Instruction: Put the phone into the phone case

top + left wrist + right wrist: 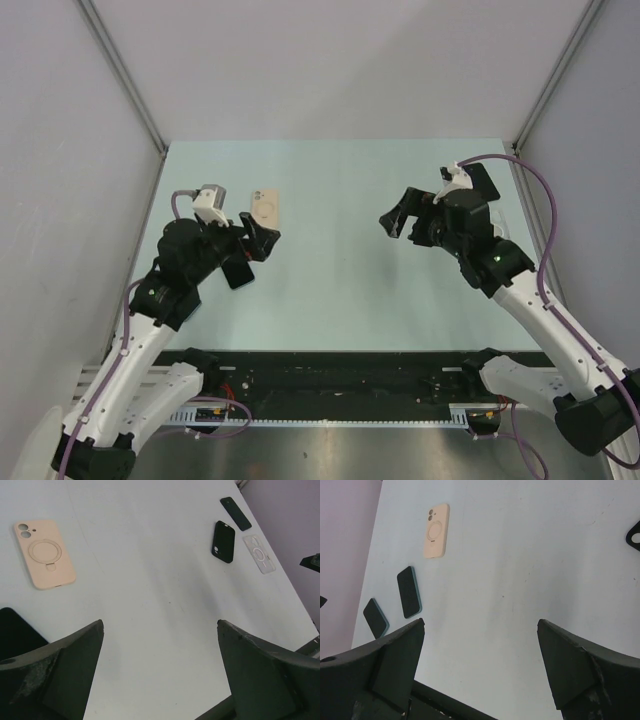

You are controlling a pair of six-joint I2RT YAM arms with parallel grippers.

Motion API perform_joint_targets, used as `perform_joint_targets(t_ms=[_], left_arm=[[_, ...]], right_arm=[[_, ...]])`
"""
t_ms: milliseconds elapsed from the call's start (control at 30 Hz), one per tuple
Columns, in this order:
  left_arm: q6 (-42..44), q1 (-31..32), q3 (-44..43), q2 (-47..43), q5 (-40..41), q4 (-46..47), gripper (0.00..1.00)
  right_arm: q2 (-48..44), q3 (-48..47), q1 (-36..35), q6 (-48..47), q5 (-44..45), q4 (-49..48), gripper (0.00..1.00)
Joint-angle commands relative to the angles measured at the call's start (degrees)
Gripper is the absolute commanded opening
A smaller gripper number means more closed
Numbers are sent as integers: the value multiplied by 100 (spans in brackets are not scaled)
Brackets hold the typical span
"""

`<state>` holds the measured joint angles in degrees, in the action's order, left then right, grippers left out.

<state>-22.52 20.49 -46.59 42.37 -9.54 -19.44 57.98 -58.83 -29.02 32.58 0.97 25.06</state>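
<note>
Left gripper [252, 255] and right gripper [402, 210] poised above the tabletop [330, 300], jaws spread wide and empty; beige phone case [265, 208] lying flat, ring side up, near the left edge in the far half, with a teal-rimmed phone [409, 591] closer to the near edge, apart from it.

Pale mint table [340, 300]. The peach case [44, 555] is beige-pink with a ring pattern on its back. The black case [224, 541] is plain; the clear case [259, 554] shows a faint ring. The phone [236, 513] looks black, maybe teal-edged.
</note>
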Motion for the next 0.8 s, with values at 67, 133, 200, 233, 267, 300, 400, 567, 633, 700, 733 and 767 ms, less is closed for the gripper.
perform_joint_targets(t_ms=[67, 133, 200, 233, 267, 300, 400, 567, 633, 700, 733, 767], left_arm=[[-86, -36, 36, 105, 724, -6, 100], [-77, -45, -34, 262, 1188, -129, 100], [-42, -54, -131, 507, 1541, -367, 100], [-50, -80, -175, 605, 1700, -454, 100], [-50, -106, -271, 841, 1988, -621, 100], [-120, -255, -324, 991, 2087, -718, 100], [-304, -861, -640, 1685, 1878, -1175, 100], [-481, -1818, -1142, 2809, 1158, -1528, 96], [-446, -1978, -1290, 3065, 999, -1440, 96], [-332, -2032, -1440, 3478, 848, -1422, 98], [-314, -2032, -1641, 3784, 875, -1509, 98], [-271, -2032, -1730, 3944, 901, -1553, 98]], right_arm=[[82, -23, 10, -33, -18, -98, 100], [144, 3, -8, -58, -246, -141, 100], [153, 47, -25, -85, -264, -212, 100], [144, 64, -17, -85, -256, -238, 100], [126, 117, -25, -94, -238, -264, 100], [91, 126, -17, -129, -212, -273, 100], [-5, 179, -16, -190, -194, -256, 100], [-58, 258, -34, -331, -474, -247, 100], [-32, 275, -34, -366, -554, -212, 100], [-6, 284, -34, -410, -607, -168, 100], [12, 284, -51, -445, -703, -159, 100], [12, 284, -52, -471, -739, -159, 100]])
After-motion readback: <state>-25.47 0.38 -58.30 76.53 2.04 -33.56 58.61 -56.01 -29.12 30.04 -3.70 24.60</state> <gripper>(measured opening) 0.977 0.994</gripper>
